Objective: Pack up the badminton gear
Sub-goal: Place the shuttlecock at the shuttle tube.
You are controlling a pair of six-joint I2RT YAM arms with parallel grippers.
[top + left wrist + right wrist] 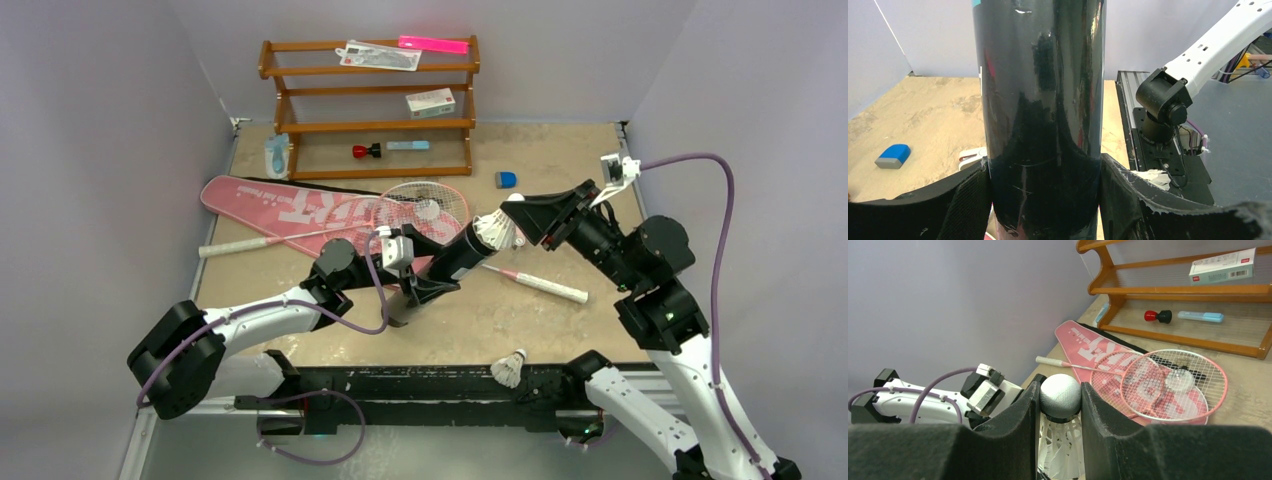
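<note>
Shuttlecock is pinched by its cork in the right gripper, at the mouth of the tilted black tube, which the left gripper clamps. Line the two up and push gently, so no feather catches the rim.

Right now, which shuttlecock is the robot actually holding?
The shuttlecock pinched in the right gripper, at the black tube. The racket-top shuttlecock and near-edge shuttlecock lie loose.
</note>
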